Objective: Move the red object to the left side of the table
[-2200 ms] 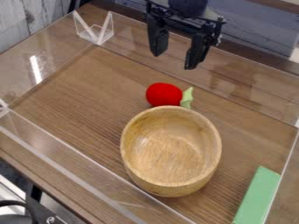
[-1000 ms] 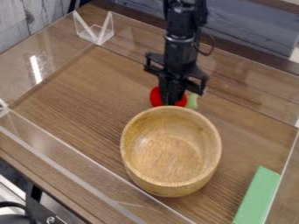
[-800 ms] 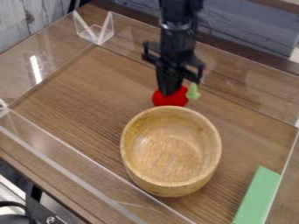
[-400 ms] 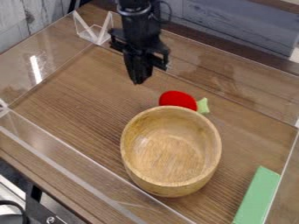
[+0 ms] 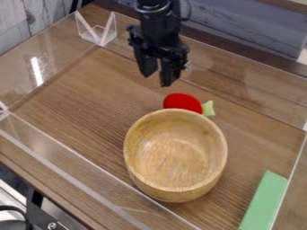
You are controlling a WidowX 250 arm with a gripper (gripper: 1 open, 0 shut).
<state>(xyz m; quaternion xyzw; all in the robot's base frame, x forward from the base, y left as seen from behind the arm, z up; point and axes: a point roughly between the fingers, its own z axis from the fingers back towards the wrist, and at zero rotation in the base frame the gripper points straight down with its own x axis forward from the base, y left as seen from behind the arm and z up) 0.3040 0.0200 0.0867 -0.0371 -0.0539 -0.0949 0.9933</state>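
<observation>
Strawberry toy [image 5: 184, 103] on table [image 5: 72, 99], just above bowl [image 5: 175, 154], right of centre.
Fingers [image 5: 146, 74] spread, holding nothing.

Evenly bright light, faint shadows, and soft detail (rather coarse).

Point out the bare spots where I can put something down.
The widest bare patch of table lies left of the bowl; another is right of the strawberry, above the green block. It's crowded where bowl, strawberry and gripper bunch together.
</observation>
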